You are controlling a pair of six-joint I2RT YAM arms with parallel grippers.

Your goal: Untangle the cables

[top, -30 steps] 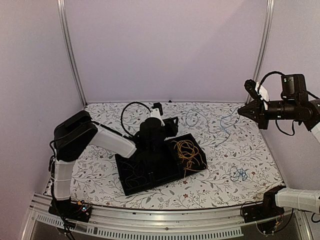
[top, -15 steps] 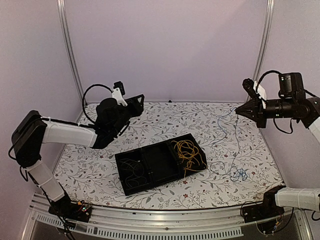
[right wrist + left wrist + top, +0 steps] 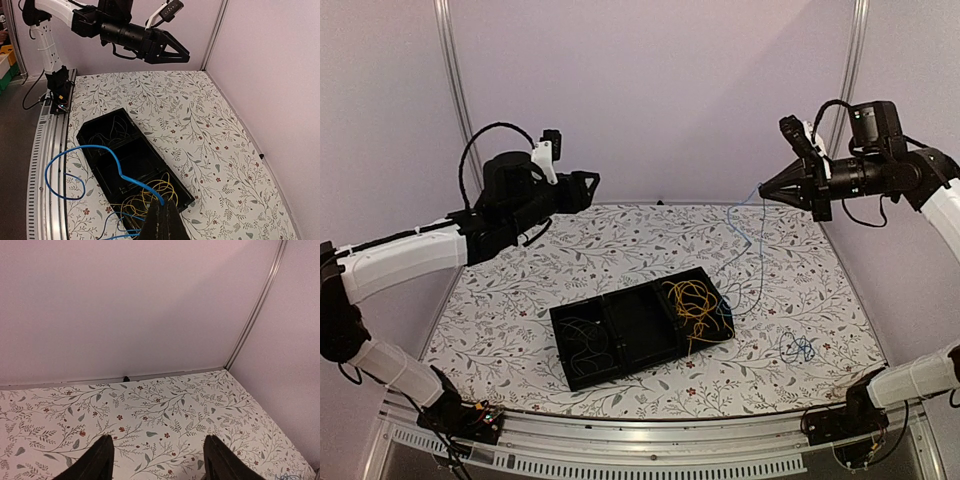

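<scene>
High over the table's right side, my right gripper (image 3: 764, 192) (image 3: 162, 206) is shut on a thin blue cable (image 3: 761, 245) (image 3: 117, 162). The cable hangs from its tip in loops toward the table. Yellow cables (image 3: 695, 305) (image 3: 150, 192) lie coiled in the right compartment of a black tray (image 3: 620, 335) (image 3: 145, 145). Thin dark wires (image 3: 582, 345) lie in the tray's left compartment. My left gripper (image 3: 592, 190) (image 3: 159, 460) (image 3: 185, 56) is raised over the back left of the table. Its fingers stand wide open with nothing between them.
A small blue tangle (image 3: 798, 348) lies on the flowered table near the right front. Purple walls with metal posts (image 3: 460, 110) close the back and sides. A metal rail (image 3: 620, 440) runs along the near edge.
My left arm has lifted off the tray and swung up to the back left, its jaws spreading wider. My right gripper has moved left and up, drawing the blue cable off the table.
</scene>
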